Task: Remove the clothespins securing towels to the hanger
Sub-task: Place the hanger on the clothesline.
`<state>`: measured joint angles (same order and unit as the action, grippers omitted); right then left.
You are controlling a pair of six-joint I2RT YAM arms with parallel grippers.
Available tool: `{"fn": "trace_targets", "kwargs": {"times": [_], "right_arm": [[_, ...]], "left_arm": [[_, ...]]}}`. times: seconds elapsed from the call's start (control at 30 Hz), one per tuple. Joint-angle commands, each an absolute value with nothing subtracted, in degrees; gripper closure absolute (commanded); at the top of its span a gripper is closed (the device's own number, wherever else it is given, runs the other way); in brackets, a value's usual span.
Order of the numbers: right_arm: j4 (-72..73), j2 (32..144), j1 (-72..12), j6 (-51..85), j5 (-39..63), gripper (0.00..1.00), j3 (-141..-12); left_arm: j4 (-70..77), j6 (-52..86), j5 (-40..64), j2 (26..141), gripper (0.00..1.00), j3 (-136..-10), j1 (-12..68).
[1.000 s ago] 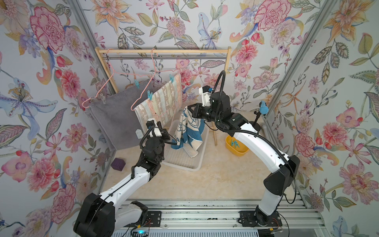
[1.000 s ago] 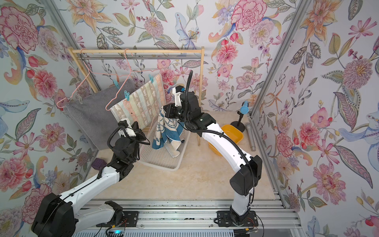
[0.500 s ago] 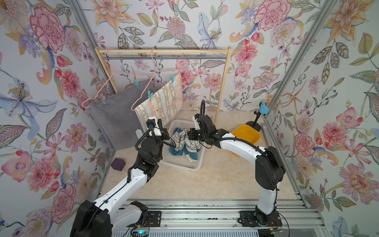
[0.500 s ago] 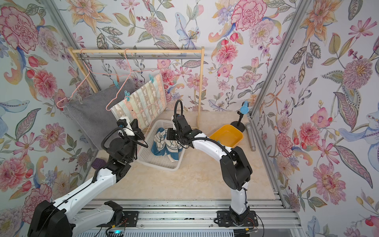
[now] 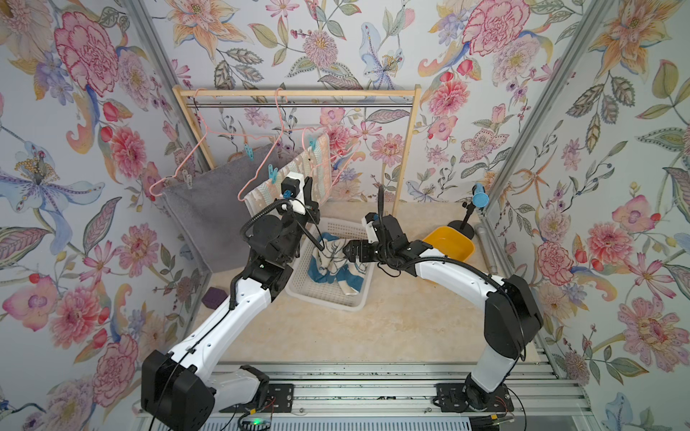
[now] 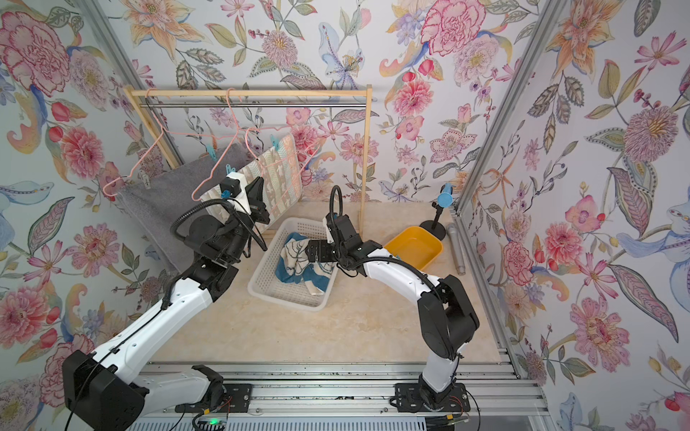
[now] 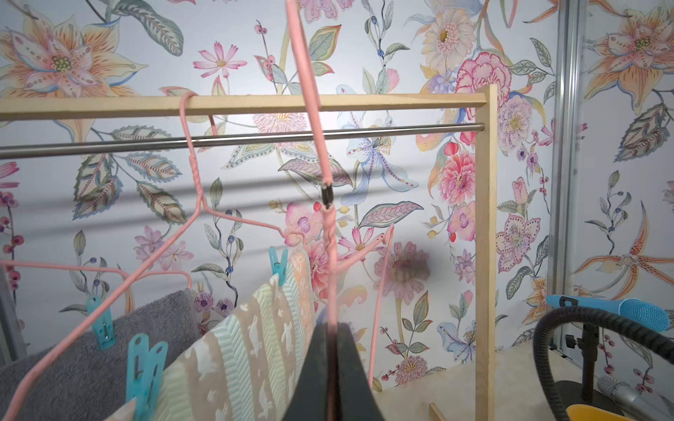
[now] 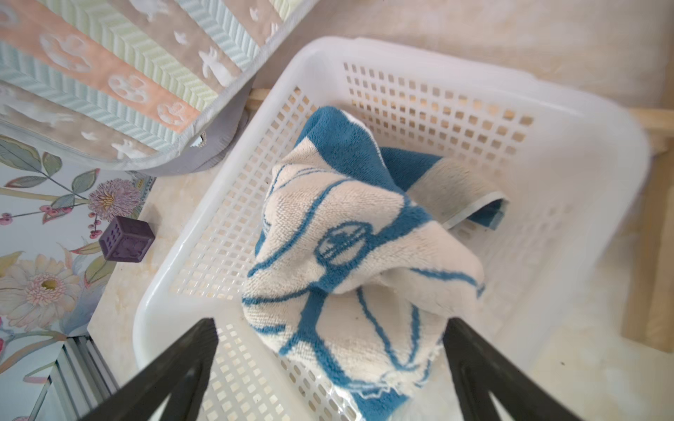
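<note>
— Where does each claw stand?
— The right gripper [image 8: 330, 322] is spread wide over the blue-and-white towel [image 8: 350, 255], which lies bunched in the white basket [image 8: 419, 94]. The left gripper [image 7: 331, 328] is clenched on a pink hanger [image 7: 330, 237].
— And the clothespins [image 6: 274, 141]?
— In a top view, teal ones sit on the striped towel [image 6: 283, 168], just short of twelve o'clock from the basket. More are on the grey towel [image 6: 164, 209], at ten.
— Advice?
— I'd lift the right claw straight up so no terry loop snags a finger. Then meet a pin squarely and squeeze its tail ends, while the left steadies the wire against swinging.
</note>
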<state>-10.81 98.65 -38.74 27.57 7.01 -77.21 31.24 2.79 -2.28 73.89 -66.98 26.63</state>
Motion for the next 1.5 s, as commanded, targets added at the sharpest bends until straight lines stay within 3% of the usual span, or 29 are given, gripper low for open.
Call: {"fn": "trace_targets", "kwargs": {"times": [0.0,0.3,0.9,1.47], "right_arm": [[-8.34,95.71,-38.01,25.69,6.26,0.00,-73.51],[-6.77,97.61,-38.05,25.53,7.41,0.00,-71.59],[-5.06,96.99,-39.64,26.37,7.66,0.00,-67.11],[-3.21,94.87,-39.99,27.51,7.86,0.00,-62.78]], "left_arm": [[26.31,0.22,1.64,80.02,1.00,-77.33,26.20],[18.91,0.98,5.32,97.02,1.00,-102.23,26.29],[5.09,1.75,6.04,121.47,1.00,-138.61,26.28],[7.89,0.43,5.97,123.82,1.00,-135.90,31.56]]}}
